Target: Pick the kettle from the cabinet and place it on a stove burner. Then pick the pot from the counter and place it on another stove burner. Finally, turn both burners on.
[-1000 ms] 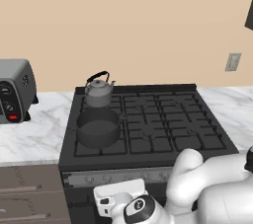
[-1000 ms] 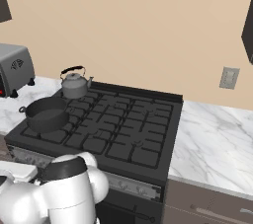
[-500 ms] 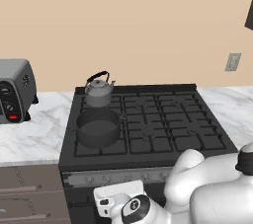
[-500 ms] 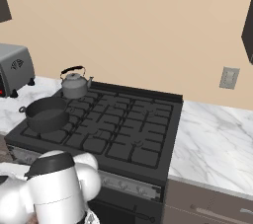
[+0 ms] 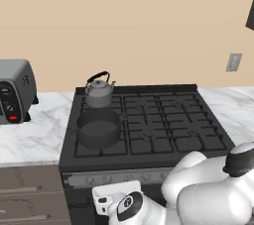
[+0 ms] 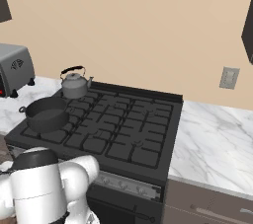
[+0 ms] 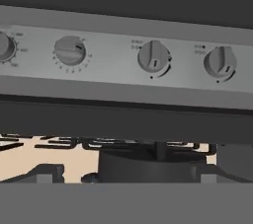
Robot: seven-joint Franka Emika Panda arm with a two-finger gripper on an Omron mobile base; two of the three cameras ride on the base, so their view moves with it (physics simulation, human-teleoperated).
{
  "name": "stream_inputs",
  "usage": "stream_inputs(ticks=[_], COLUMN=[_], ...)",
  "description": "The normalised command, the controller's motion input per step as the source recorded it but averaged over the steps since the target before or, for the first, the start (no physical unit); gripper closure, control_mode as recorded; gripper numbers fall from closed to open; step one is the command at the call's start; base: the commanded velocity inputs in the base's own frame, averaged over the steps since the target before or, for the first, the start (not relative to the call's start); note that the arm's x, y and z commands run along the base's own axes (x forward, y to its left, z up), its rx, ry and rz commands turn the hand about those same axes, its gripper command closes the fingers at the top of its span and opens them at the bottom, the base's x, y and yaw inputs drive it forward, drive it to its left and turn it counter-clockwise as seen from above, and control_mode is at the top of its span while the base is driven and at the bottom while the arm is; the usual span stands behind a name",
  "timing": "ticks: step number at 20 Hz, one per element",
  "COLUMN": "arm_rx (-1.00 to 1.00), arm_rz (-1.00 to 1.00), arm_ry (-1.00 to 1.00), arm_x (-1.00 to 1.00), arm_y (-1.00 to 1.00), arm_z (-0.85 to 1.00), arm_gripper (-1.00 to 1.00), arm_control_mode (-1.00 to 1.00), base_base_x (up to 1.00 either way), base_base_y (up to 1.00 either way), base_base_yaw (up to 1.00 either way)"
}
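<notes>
The gripper (image 5: pixel 117 200) sits low at the bottom centre of the left base view, in front of the stove. Its fingers are hidden behind the white hand, but its jaws are spread wide and hold nothing. In the hand view, the silver control panel (image 7: pixel 123 72) fills the middle of the frame. It carries four round knobs (image 7: pixel 154 56), and the leftmost is cut off by the frame edge. Below the panel in this frame, a dark rounded shape among the grate bars is hard to identify. In the left base view, the pot (image 5: pixel 99 129) rests on the front-left of the burners (image 5: pixel 163 125). The kettle (image 5: pixel 99 92) stands just behind it at the back left. The grates to their right are bare. The counter (image 5: pixel 30 137) lies on both sides of the stove, with a toaster oven (image 5: pixel 15 90) cut off at the left edge.
</notes>
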Motion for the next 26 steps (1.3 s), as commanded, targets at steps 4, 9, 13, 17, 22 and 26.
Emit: stream_inputs(ticks=[4,9,13,17,22,26], arm_rx=[0.00,0.00,0.01,0.00,0.00,0.00], arm_rz=[0.00,0.00,0.00,0.00,0.00,0.00], arm_ry=[0.00,0.00,0.00,0.00,0.00,0.00], arm_x=[0.10,0.08,0.11,0.08,0.09,0.08], arm_y=[0.03,0.00,0.00,0.03,0.06,0.11], arm_z=[-0.28,-0.32,-0.24,-0.16,-0.14,-0.12], arm_gripper=[-1.00,-1.00,-1.00,-1.00,-1.00,-1.00], arm_control_mode=[-1.00,-1.00,-1.00,-1.00,-1.00,-1.00], base_base_x=[0.00,0.00,0.00,0.00,0.00,0.00], base_base_y=[0.00,0.00,0.00,0.00,0.00,0.00], base_base_yaw=[0.00,0.00,0.00,0.00,0.00,0.00])
